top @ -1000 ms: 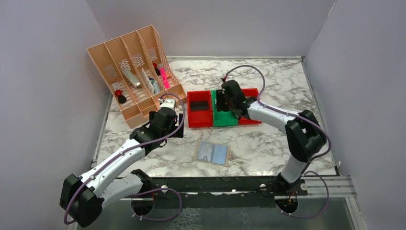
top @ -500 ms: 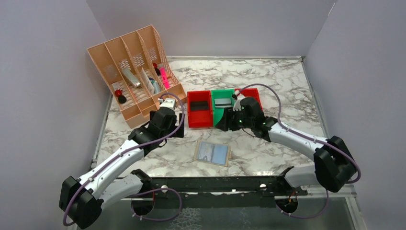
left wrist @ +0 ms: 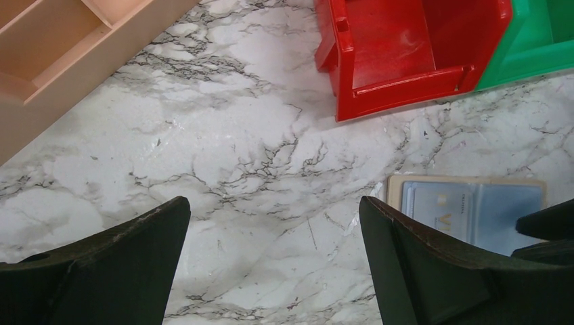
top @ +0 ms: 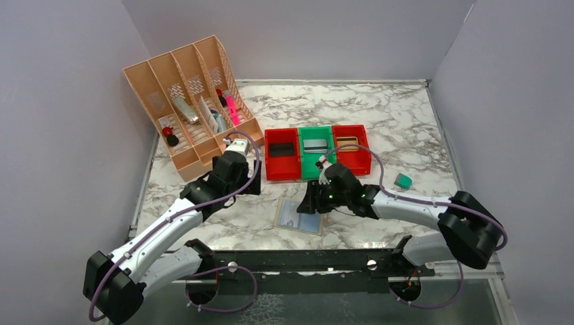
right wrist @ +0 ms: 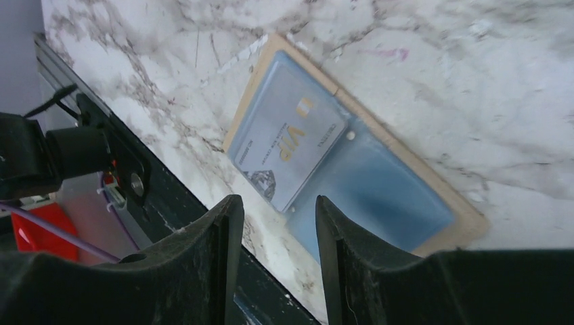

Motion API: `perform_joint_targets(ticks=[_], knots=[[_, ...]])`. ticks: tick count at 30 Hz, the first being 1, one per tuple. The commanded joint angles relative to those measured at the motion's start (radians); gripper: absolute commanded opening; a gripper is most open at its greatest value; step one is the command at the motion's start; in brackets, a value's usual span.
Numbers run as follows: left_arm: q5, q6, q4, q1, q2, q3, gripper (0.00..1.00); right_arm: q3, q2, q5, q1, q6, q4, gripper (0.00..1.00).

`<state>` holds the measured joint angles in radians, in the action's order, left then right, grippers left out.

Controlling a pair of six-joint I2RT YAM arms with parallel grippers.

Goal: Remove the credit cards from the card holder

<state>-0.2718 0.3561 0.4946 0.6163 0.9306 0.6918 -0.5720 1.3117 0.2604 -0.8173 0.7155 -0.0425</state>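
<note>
Shows the card holder (top: 301,217) lying open and flat on the marble surface (top: 406,122), near the front edge, with a VIP card (right wrist: 288,145) tucked in one pale blue panel. Puts the right gripper (right wrist: 277,210) just above it, fingers narrowly parted and grasping nothing. Has the left gripper (left wrist: 271,271) released wide and empty over bare marble, near the red bin (left wrist: 399,54).

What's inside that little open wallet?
A pale VIP card shows in one pocket of the card holder; whether more cards lie beneath it or in the other pocket can't be seen.
</note>
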Motion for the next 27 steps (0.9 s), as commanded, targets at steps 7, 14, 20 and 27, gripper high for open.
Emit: perform_joint_targets(ticks=[7, 14, 20, 27], knots=[[0.027, -0.011, -0.029, -0.006, -0.009, 0.019, 0.99, -0.107, 0.176, -0.187, -0.135, 0.073, 0.068, 0.45], [0.032, -0.012, -0.03, -0.007, 0.004, 0.017, 0.99, -0.156, 0.295, -0.334, -0.116, 0.066, 0.22, 0.42], [0.039, -0.014, -0.031, -0.007, 0.009, 0.015, 0.99, -0.132, 0.194, -0.395, -0.109, -0.049, 0.206, 0.42], [0.039, -0.018, -0.03, -0.007, 0.017, 0.02, 0.99, -0.215, 0.188, -0.359, -0.107, -0.097, 0.258, 0.42]])
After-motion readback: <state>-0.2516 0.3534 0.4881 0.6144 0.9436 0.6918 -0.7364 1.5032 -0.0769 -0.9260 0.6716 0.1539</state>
